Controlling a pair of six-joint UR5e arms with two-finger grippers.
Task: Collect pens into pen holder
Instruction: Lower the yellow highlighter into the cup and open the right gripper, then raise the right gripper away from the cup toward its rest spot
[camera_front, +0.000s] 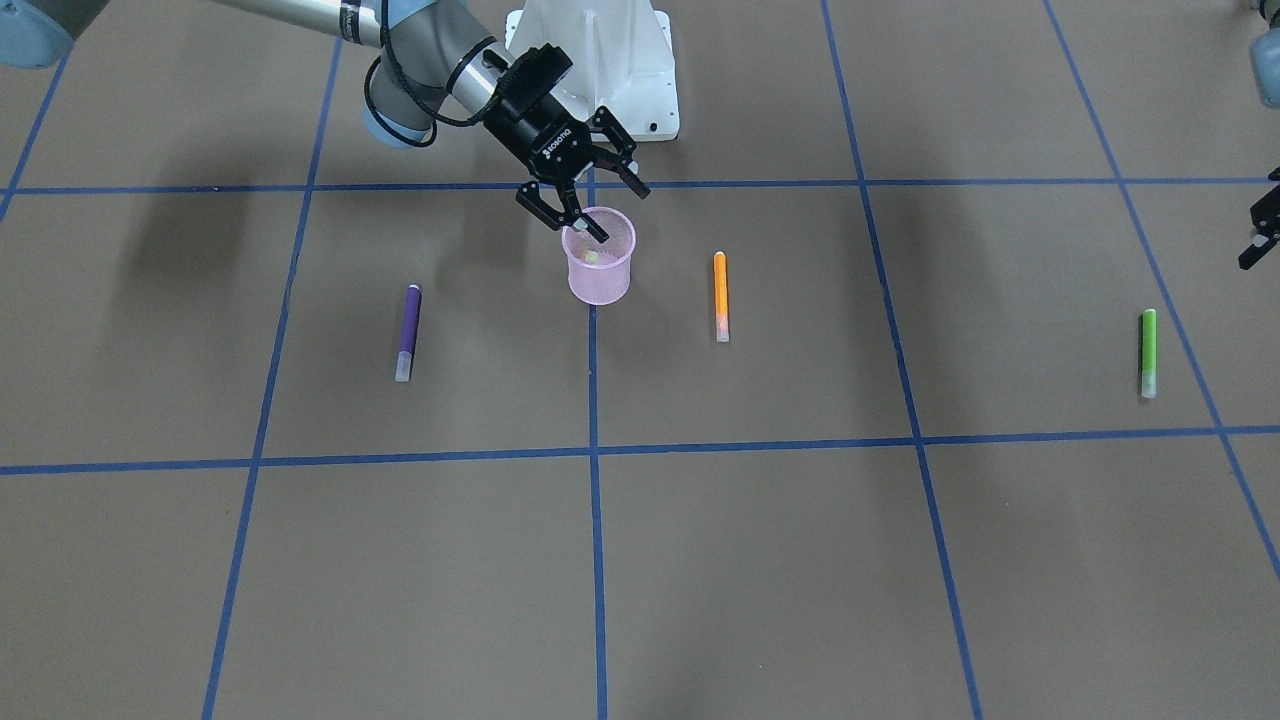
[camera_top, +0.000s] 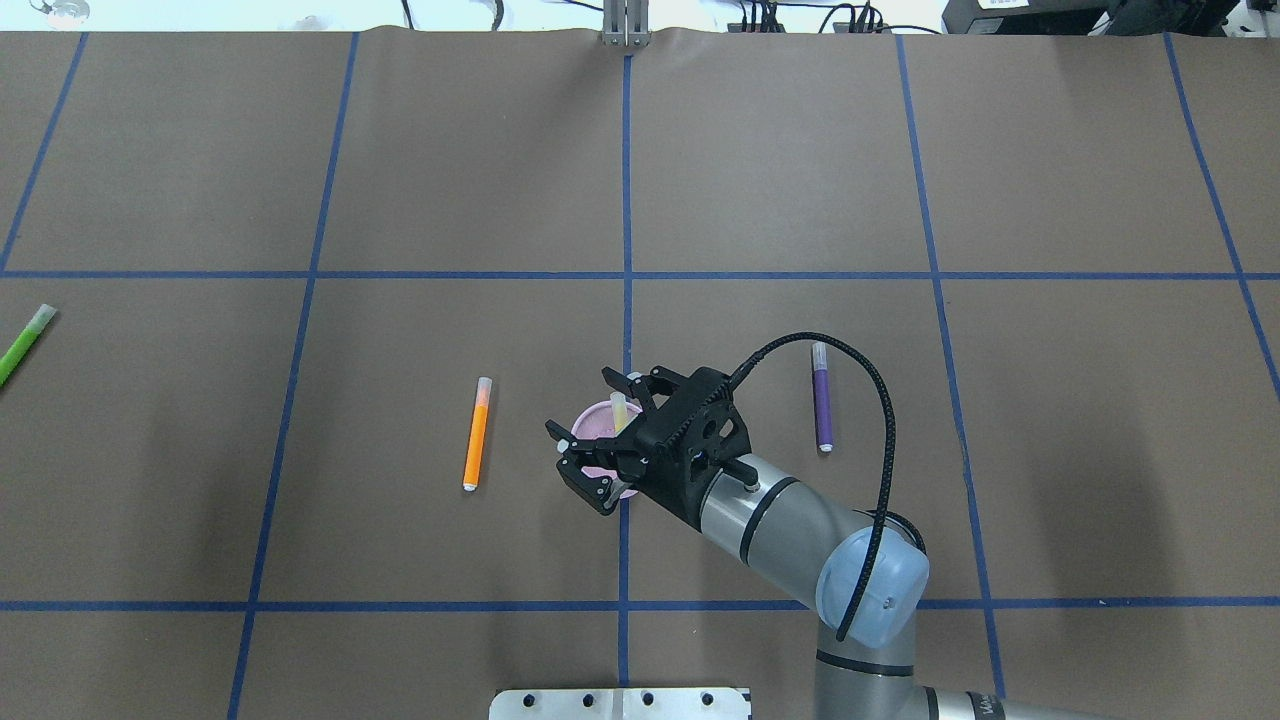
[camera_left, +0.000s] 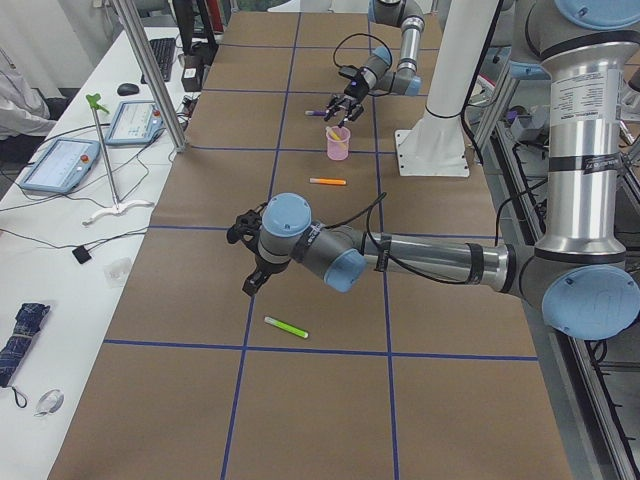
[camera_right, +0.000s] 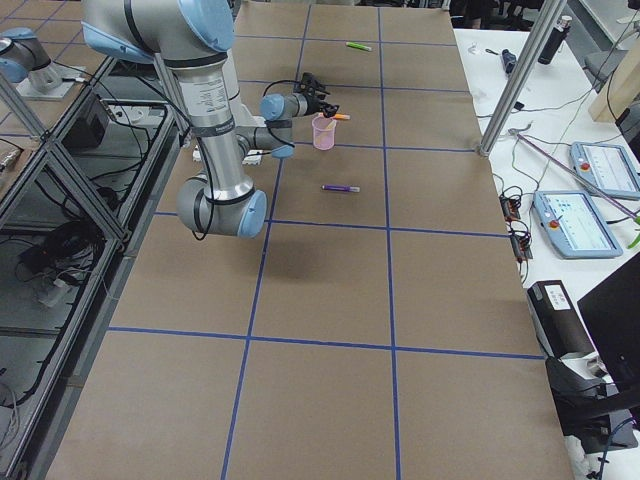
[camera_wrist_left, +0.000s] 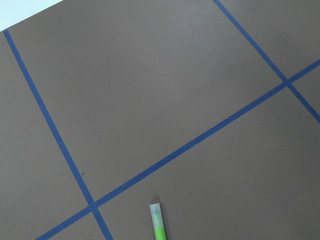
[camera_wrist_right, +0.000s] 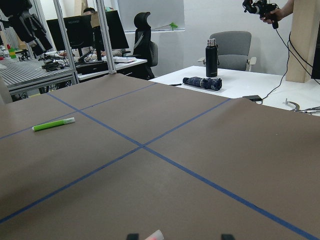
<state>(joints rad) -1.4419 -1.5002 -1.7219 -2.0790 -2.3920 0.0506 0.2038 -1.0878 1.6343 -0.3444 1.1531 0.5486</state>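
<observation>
The right tool hangs spread over the pen holder, where the yellow pen already stands. The next move is probably a reach for the purple pen nearby. The orange pen and green pen lie flat on the brown, blue-taped counter. The left tool is spread. Office desks stand beyond.

Pink see-through mesh on the pen holder. Whitish translucent ends on the purple pen, orange pen and green pen. Brown table, blue tape grid.
</observation>
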